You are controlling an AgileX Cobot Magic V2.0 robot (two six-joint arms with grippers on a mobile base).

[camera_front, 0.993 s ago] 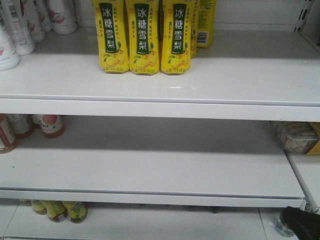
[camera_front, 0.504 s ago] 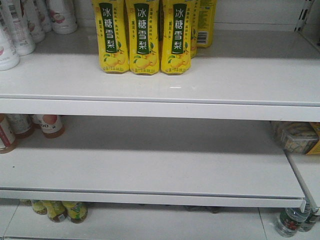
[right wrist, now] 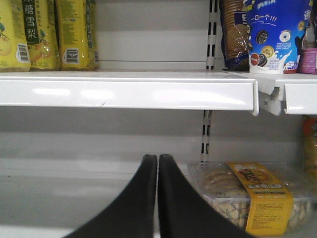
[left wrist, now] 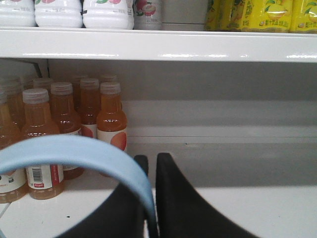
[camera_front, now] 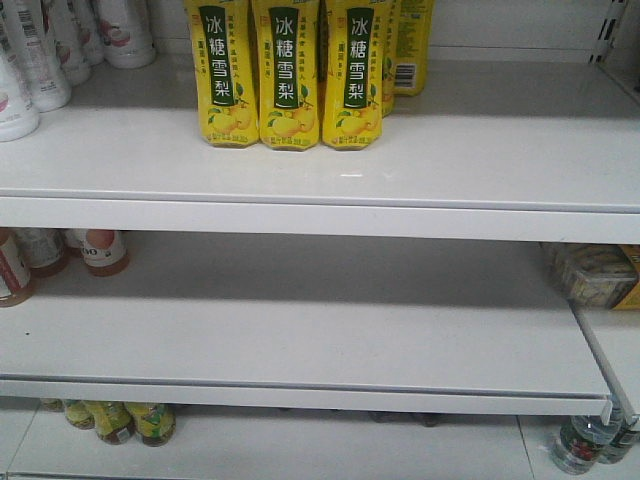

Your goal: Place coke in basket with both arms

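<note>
Front-facing view: a white store shelf unit fills the picture. Three yellow pear-drink bottles [camera_front: 284, 75] stand in a row around the middle of the upper shelf [camera_front: 330, 175], with more behind them, white bottles [camera_front: 30, 55] crowd its back left corner, and the middle shelf [camera_front: 300, 330] is bare across its centre, with a few orange-drink bottles at its left end. Neither arm, no basket and no coke can be made out here; the clear bottles [camera_front: 580, 445] under the right end of the lowest shelf are too small to name.

Left wrist view: the left claw [left wrist: 151, 196] is closed narrow around the pale blue basket handle [left wrist: 74, 151], which arches from the left down between its jaws. The basket's body is out of sight below. Behind stand orange-drink bottles [left wrist: 111, 116] at the left end of the shelf.

Right wrist view: the right claw [right wrist: 157, 198] is closed, jaws nearly touching, with nothing between them. It faces the middle shelf, a plastic tub of biscuits [right wrist: 252, 196] just to its right.

Judged from this, the step in hand is carrying the basket while searching for the coke. Next, the right claw must find the coke, widen its jaws and grip it, while the left keeps the basket steady beneath.
</note>
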